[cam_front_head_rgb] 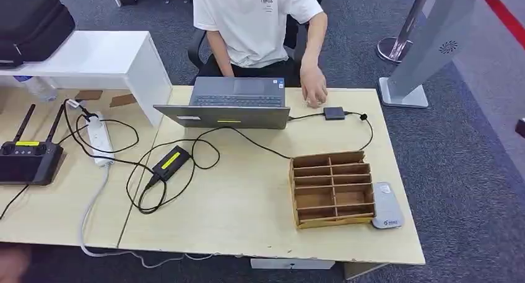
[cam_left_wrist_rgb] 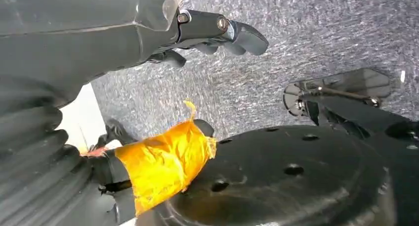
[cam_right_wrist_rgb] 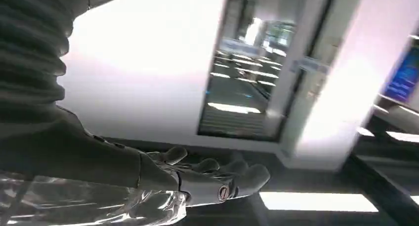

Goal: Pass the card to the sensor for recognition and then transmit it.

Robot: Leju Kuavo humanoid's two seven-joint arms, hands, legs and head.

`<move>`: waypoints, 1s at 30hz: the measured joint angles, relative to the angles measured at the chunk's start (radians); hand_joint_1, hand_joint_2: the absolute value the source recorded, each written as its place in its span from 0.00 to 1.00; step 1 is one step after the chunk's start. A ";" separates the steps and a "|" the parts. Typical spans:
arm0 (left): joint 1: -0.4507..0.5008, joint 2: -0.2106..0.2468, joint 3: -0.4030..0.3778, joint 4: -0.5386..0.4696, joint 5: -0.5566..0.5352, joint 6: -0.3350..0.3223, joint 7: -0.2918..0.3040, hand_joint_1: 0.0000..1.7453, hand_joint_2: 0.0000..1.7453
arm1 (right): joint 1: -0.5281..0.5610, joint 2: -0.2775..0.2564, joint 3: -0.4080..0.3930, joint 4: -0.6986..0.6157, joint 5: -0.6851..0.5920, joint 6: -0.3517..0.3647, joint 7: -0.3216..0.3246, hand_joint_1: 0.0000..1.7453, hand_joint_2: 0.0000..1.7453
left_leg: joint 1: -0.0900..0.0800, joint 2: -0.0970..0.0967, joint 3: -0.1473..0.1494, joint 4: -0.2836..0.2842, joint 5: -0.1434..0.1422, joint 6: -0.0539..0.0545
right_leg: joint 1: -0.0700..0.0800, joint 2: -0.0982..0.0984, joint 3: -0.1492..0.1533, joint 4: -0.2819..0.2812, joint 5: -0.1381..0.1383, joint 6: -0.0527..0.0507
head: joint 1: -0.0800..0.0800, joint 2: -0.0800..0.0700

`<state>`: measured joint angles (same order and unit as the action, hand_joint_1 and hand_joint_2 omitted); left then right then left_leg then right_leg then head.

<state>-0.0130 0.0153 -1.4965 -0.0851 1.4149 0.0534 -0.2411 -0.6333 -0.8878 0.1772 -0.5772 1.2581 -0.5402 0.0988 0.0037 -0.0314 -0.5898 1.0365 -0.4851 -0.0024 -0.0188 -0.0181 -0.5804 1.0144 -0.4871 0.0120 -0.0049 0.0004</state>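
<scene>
Left hand (cam_left_wrist_rgb: 217, 35): hangs low over grey carpet, dark fingers loosely curled, thumb wrapped in orange tape, nothing held. Right hand (cam_right_wrist_rgb: 212, 179): raised away from the worktop, fingers extended side by side and apart from the thumb, empty; bright wall and glass doorway behind it.

On the pale wooden worktop (cam_front_head_rgb: 247, 221), head view: a brown slotted wooden card rack (cam_front_head_rgb: 332, 188) stands toward the right side, its compartments looking bare. Cannot make out a card in any slot. Just beside the rack's right end lies a flat grey rounded pad with a small logo (cam_front_head_rgb: 387, 205), probably the sensor, though it could be the card. Farther back, a small black box on a cable (cam_front_head_rgb: 334, 113), with a person's hand (cam_front_head_rgb: 314, 88) near it. That person, in a white shirt, sits behind an open grey laptop (cam_front_head_rgb: 232, 103).

Step, as judged: nothing started; neither hand is over the worktop. Next move calls for bringing the right hand down toward the rack and grey pad, locating the card first, then a thin pinch on its edge.
</scene>
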 joint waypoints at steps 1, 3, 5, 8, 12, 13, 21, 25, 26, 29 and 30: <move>0.004 0.000 0.004 0.003 0.003 -0.002 0.000 0.00 1.00 | 0.044 -0.015 -0.034 0.003 -0.011 -0.004 0.010 0.00 1.00 | 0.000 0.001 0.001 0.000 0.000 0.000 | 0.000 0.001 0.000 0.000 0.000 0.000 | -0.002 0.000; 0.007 0.000 0.011 0.013 0.006 -0.010 0.000 0.00 1.00 | 0.170 -0.048 -0.118 0.024 -0.029 -0.035 0.022 0.00 1.00 | 0.000 0.001 0.002 -0.001 -0.002 -0.001 | 0.000 0.002 0.001 0.000 -0.001 0.000 | -0.001 0.000; 0.009 -0.002 0.016 0.023 0.006 -0.018 0.000 0.00 1.00 | 0.289 -0.057 -0.217 0.066 -0.045 -0.074 0.023 0.00 1.00 | 0.000 0.001 0.002 -0.001 -0.003 -0.001 | 0.000 0.002 0.001 0.000 -0.002 -0.001 | 0.000 0.000; 0.016 -0.003 0.024 0.034 0.005 -0.021 0.000 0.00 1.00 | 0.435 -0.053 -0.343 0.128 -0.053 -0.118 0.019 0.00 1.00 | 0.000 0.001 0.002 -0.003 -0.003 -0.001 | 0.000 0.001 0.001 0.000 -0.004 -0.002 | -0.002 0.000; 0.018 -0.005 0.037 0.042 0.000 -0.022 0.000 0.00 1.00 | 0.567 -0.019 -0.489 0.209 -0.048 -0.140 0.008 0.00 1.00 | 0.001 0.003 0.003 -0.003 -0.004 -0.001 | 0.001 0.003 0.001 0.000 -0.004 -0.003 | -0.001 0.000; 0.018 -0.006 0.039 0.045 -0.002 -0.024 0.002 0.00 1.00 | 0.588 -0.006 -0.517 0.224 -0.050 -0.139 0.006 0.00 1.00 | 0.000 0.003 0.004 -0.003 -0.004 -0.002 | 0.000 0.003 0.000 0.000 -0.005 -0.004 | 0.000 0.000; 0.023 -0.010 0.056 0.050 -0.016 -0.072 0.029 0.00 1.00 | 0.665 0.250 -0.708 0.314 -0.113 -0.109 0.007 0.00 1.00 | 0.005 0.010 0.009 -0.005 -0.006 -0.006 | 0.004 0.010 0.002 0.001 -0.006 -0.007 | 0.000 0.000; 0.024 -0.010 0.067 0.050 -0.016 -0.090 0.041 0.00 1.00 | 0.665 0.421 -0.790 0.332 -0.091 -0.043 0.030 0.00 1.00 | 0.008 0.014 0.011 -0.006 -0.006 -0.010 | 0.007 0.013 0.003 0.001 -0.006 -0.009 | -0.002 0.000; 0.025 -0.010 0.070 0.050 -0.016 -0.093 0.040 0.00 1.00 | 0.665 0.466 -0.805 0.338 -0.085 -0.033 0.038 0.00 1.00 | 0.007 0.014 0.011 -0.007 -0.006 -0.010 | 0.007 0.013 0.003 0.002 -0.006 -0.010 | -0.003 0.000; 0.026 -0.010 0.082 0.050 -0.023 -0.093 0.040 0.00 0.00 | 0.658 0.566 -0.844 0.350 -0.088 0.024 0.045 0.00 1.00 | 0.008 0.015 0.012 -0.007 -0.006 -0.011 | 0.007 0.014 0.004 0.003 -0.007 -0.013 | -0.001 0.000; 0.027 -0.010 0.084 0.050 -0.026 -0.093 0.040 0.00 0.00 | 0.655 0.598 -0.854 0.354 -0.088 0.036 0.049 0.00 1.00 | 0.008 0.015 0.013 -0.008 -0.006 -0.011 | 0.007 0.014 0.004 0.003 -0.007 -0.013 | -0.003 0.000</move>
<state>0.0139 0.0050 -1.4126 -0.0355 1.3889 -0.0393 -0.2010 0.0212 -0.2901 -0.6764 -0.2228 1.1696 -0.5042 0.1477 0.0114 -0.0160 -0.5768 1.0286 -0.4911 -0.0136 -0.0120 -0.0037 -0.5767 1.0177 -0.4945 -0.0010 -0.0080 0.0004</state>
